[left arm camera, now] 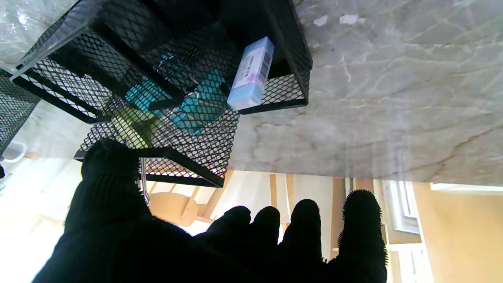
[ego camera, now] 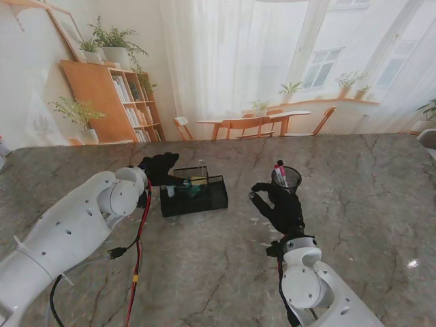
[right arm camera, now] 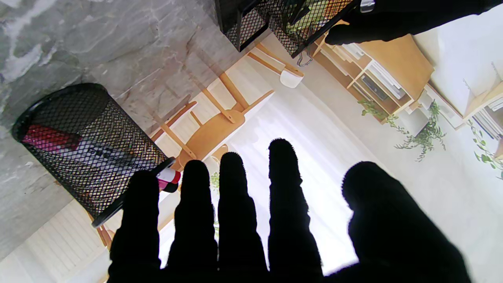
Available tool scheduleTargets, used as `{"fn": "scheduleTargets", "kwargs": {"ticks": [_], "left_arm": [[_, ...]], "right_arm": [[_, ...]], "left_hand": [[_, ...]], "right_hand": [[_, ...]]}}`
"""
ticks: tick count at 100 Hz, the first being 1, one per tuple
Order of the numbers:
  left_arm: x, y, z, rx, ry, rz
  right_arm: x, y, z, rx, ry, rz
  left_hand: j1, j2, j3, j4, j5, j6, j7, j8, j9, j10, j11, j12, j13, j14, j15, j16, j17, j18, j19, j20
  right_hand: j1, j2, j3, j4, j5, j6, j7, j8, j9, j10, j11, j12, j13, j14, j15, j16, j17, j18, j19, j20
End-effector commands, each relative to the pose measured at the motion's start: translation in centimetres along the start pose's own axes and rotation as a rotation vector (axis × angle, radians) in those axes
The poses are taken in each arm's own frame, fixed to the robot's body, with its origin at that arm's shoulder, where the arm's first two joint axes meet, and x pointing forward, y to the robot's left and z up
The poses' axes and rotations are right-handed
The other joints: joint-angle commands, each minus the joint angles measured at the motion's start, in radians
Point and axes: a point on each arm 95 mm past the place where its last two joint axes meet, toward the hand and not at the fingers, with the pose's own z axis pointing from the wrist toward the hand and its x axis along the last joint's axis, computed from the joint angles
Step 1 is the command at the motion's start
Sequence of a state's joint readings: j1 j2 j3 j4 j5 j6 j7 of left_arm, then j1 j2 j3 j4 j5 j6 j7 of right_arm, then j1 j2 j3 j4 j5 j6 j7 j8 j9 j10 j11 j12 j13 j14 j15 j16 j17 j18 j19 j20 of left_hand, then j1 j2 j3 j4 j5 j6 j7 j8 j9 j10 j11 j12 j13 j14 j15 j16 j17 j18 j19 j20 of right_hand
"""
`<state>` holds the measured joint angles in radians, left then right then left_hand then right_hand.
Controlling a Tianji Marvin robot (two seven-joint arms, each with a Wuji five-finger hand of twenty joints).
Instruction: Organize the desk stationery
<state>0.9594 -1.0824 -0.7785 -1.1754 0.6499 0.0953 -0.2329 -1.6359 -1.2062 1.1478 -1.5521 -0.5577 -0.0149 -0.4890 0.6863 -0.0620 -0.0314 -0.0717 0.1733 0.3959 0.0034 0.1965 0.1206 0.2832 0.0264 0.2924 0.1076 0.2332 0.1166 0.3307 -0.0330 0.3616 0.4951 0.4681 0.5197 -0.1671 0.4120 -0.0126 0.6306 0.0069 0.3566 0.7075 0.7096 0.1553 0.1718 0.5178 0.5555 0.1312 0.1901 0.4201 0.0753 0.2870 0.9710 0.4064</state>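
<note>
Mesh organizer (ego camera: 194, 196) beside left hand (ego camera: 160, 169)

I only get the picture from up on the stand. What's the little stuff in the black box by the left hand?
Observer: The left wrist view shows a pale blue eraser in a printed sleeve, leaning in an end compartment of the mesh organizer.
Operator: Anything else in there?
Observer: Teal items sit in the next compartment, with something yellow-green beside them. I cannot tell what they are.
Operator: Is the right hand holding a pen?
Observer: No. In the right wrist view the right hand has its fingers spread and holds nothing. The pen cup beside it holds a red and white marker.
</note>
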Motion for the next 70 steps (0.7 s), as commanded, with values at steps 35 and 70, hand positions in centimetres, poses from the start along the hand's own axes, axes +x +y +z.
{"fn": "scheduleTargets", "kwargs": {"ticks": [35,70], "left_arm": [[1.7,0.4,2.0,-0.066,0.086,0.044],[1.6,0.7,3.5,-0.016,0.108,0.103]], "right_arm": [[-0.1,-0.3,0.0,0.028,-0.001,-0.003],[-0.1,-0.5,0.1,0.041,-0.001,-0.010]], "left_hand": [[0.059,-0.049,-0.001,0.037,-0.040,0.053,0.026,0.185,0.074,-0.011,0.053,0.121,0.088,-0.025,0.065,0.075,0.065,-0.163,0.125,0.043],[0.324,-0.022,-0.002,0.033,0.161,-0.040,0.206,0.496,0.373,-0.097,0.265,0.329,0.339,-0.050,0.353,0.317,0.270,-0.313,0.426,0.190]], "right_hand": [[0.008,0.030,-0.015,-0.001,0.003,0.001,0.009,0.023,0.009,0.004,0.018,0.011,0.002,-0.001,0.003,0.013,-0.008,0.002,0.021,0.011],[0.008,0.031,-0.015,-0.001,0.002,0.001,0.009,0.023,0.011,0.002,0.019,0.011,0.002,-0.001,0.004,0.014,-0.007,0.003,0.020,0.011]]}}
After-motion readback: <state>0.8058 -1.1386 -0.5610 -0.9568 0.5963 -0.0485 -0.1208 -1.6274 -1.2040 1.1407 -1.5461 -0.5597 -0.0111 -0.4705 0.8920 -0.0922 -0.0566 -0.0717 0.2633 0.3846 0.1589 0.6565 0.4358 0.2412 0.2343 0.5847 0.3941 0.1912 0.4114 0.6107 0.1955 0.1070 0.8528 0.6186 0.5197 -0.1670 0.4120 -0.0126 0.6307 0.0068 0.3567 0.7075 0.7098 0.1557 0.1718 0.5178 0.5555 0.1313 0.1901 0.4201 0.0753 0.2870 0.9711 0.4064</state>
